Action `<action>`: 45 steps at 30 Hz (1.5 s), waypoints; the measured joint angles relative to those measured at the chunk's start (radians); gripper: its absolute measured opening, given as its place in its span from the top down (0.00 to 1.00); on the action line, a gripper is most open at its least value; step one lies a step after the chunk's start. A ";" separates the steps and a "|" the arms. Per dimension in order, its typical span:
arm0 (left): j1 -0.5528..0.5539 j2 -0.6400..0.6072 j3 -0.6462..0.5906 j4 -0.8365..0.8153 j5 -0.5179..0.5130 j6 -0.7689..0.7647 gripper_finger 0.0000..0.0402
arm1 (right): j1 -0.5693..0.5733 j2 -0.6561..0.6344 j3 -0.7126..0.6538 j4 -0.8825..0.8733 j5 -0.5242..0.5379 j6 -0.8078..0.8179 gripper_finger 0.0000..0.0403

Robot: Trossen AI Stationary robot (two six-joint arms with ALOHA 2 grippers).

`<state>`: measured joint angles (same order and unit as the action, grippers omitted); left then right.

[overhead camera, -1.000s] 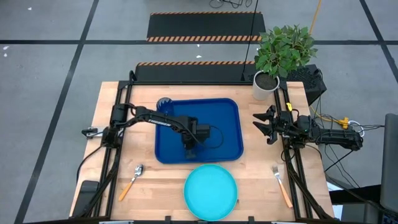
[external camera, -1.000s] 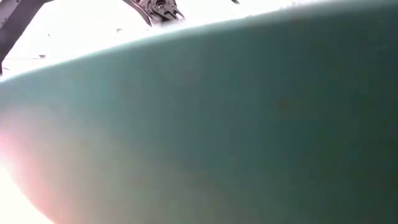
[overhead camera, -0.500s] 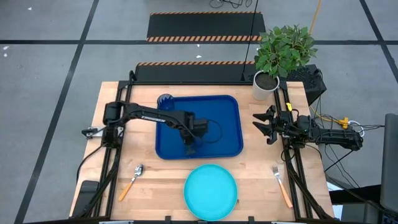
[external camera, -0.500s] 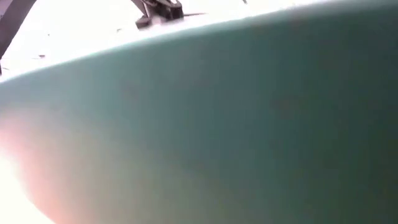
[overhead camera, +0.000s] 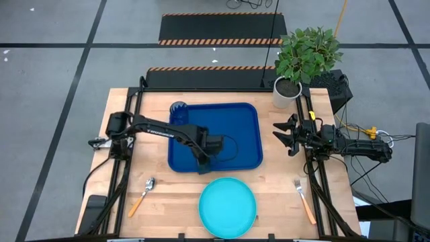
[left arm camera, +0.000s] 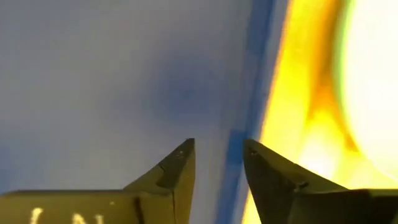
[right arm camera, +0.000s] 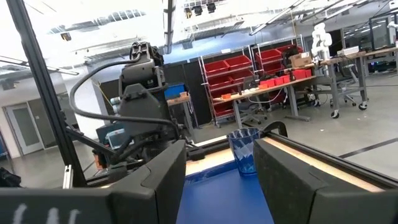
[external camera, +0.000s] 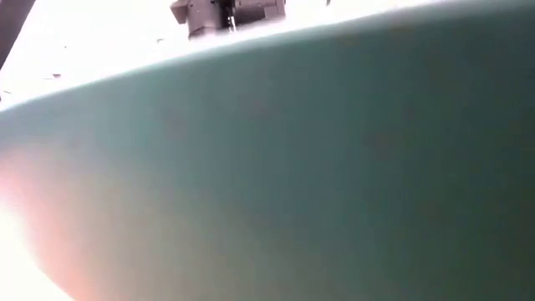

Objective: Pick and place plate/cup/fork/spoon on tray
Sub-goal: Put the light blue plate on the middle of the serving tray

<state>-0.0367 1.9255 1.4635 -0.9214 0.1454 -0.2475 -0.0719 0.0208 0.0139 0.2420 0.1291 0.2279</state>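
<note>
Only the left wrist view shows the left gripper (left arm camera: 217, 163) parted, empty, above the tray (left arm camera: 93, 74).

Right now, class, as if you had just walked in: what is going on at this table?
The left gripper is down at the near edge of the tray, its fingers parted and holding nothing. The cup already stands in the tray's far left corner. The plate lies on the table in front of the tray, the spoon near the left edge and the fork near the right edge, all three outside the tray. The right gripper waits open beside the tray's right side.
</note>
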 joint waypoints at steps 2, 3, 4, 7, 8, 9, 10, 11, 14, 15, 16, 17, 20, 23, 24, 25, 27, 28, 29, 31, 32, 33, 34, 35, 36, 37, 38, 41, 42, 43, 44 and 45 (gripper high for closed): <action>-0.009 0.000 0.000 0.002 0.031 -0.025 0.62 | 0.000 0.000 0.000 0.000 0.000 0.000 0.55; -0.015 0.000 0.000 0.001 0.045 -0.035 0.61 | 0.000 0.000 0.000 0.000 0.000 0.000 0.55; -0.023 0.000 0.000 0.000 0.052 -0.044 0.60 | 0.000 0.000 0.000 0.000 0.000 0.000 0.55; -0.049 0.000 0.000 -0.001 0.056 -0.052 0.59 | 0.000 0.000 0.000 0.000 0.000 0.000 0.55; -0.058 0.000 0.000 0.000 0.057 -0.056 0.59 | 0.000 0.000 0.000 0.000 0.000 0.000 0.55; -0.066 0.000 0.000 0.001 0.057 -0.066 0.59 | 0.000 0.000 0.000 0.000 0.000 0.000 0.55; -0.073 0.000 0.000 0.005 0.058 -0.080 0.59 | 0.000 0.000 0.000 0.001 0.000 0.000 0.55; -0.080 0.000 0.000 0.014 0.058 -0.097 0.59 | 0.000 0.000 0.000 0.002 0.000 0.000 0.55; -0.096 0.000 0.000 0.052 0.056 -0.164 0.60 | 0.000 0.000 0.000 0.014 0.000 0.000 0.55; -0.102 0.000 0.000 0.067 0.054 -0.185 0.61 | 0.000 0.000 0.000 0.017 0.000 0.000 0.55; -0.109 0.000 0.000 0.079 0.054 -0.203 0.61 | 0.000 0.000 0.000 0.017 0.000 0.000 0.55; -0.115 0.000 0.000 0.088 0.055 -0.222 0.61 | 0.000 0.000 0.000 0.017 0.000 -0.002 0.55; -0.131 0.000 0.000 0.114 0.052 -0.274 0.61 | 0.000 0.000 0.000 0.016 0.000 -0.003 0.55; -0.144 0.000 0.000 0.119 0.028 -0.317 0.61 | 0.000 0.000 0.000 0.016 0.000 -0.004 0.55; -0.148 0.000 0.000 0.119 0.025 -0.335 0.61 | 0.000 0.000 0.000 0.016 0.000 -0.004 0.55; -0.155 0.000 0.000 0.119 0.025 -0.354 0.61 | 0.000 0.000 0.000 0.015 0.000 -0.004 0.55; -0.166 0.000 0.000 0.119 0.020 -0.391 0.61 | 0.000 0.000 0.000 0.015 0.000 -0.004 0.55; -0.173 0.000 0.000 0.119 0.013 -0.407 0.61 | 0.000 0.000 0.000 0.015 0.000 -0.004 0.55; -0.180 0.000 0.000 0.119 0.007 -0.424 0.61 | 0.000 0.000 0.000 0.013 0.000 -0.004 0.55; -0.191 0.000 0.000 0.124 -0.008 -0.460 0.61 | 0.000 0.000 0.000 0.004 0.000 -0.004 0.55; -0.197 0.000 0.000 0.134 -0.015 -0.479 0.61 | 0.000 0.000 0.000 0.000 0.001 -0.004 0.55; -0.202 0.000 0.000 0.146 -0.016 -0.495 0.61 | 0.000 0.000 0.000 -0.003 0.001 -0.004 0.55; -0.206 0.000 0.000 0.161 -0.017 -0.506 0.61 | 0.000 0.000 0.000 -0.005 0.000 -0.004 0.55; -0.210 0.000 0.000 0.178 -0.019 -0.514 0.61 | 0.000 0.000 0.000 -0.008 0.000 -0.004 0.55; -0.215 0.000 0.000 0.198 -0.023 -0.519 0.61 | 0.000 0.000 0.000 -0.008 0.000 -0.003 0.55; -0.219 0.000 0.000 0.220 -0.031 -0.518 0.61 | 0.000 0.000 0.000 -0.008 0.000 0.003 0.55; -0.222 0.000 0.000 0.243 -0.039 -0.501 0.61 | 0.000 0.000 0.000 -0.008 0.000 0.016 0.55; -0.232 0.000 0.000 0.327 -0.052 -0.434 0.61 | 0.002 0.000 0.000 -0.016 -0.002 0.055 0.55; -0.234 0.000 0.000 0.351 -0.052 -0.423 0.61 | 0.004 0.000 0.000 -0.022 -0.002 0.070 0.55; -0.234 0.000 0.001 0.373 -0.050 -0.418 0.61 | 0.008 0.000 0.000 -0.035 -0.002 0.086 0.55; -0.234 0.000 0.001 0.386 -0.044 -0.419 0.61 | 0.012 0.000 0.000 -0.051 -0.002 0.102 0.55; -0.232 0.000 0.001 0.393 -0.040 -0.426 0.61 | 0.016 0.000 0.000 -0.065 -0.002 0.117 0.55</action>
<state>-0.2687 1.9255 1.4643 -0.5288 0.1052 -0.6738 -0.0558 0.0212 0.0142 0.1770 0.1268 0.3454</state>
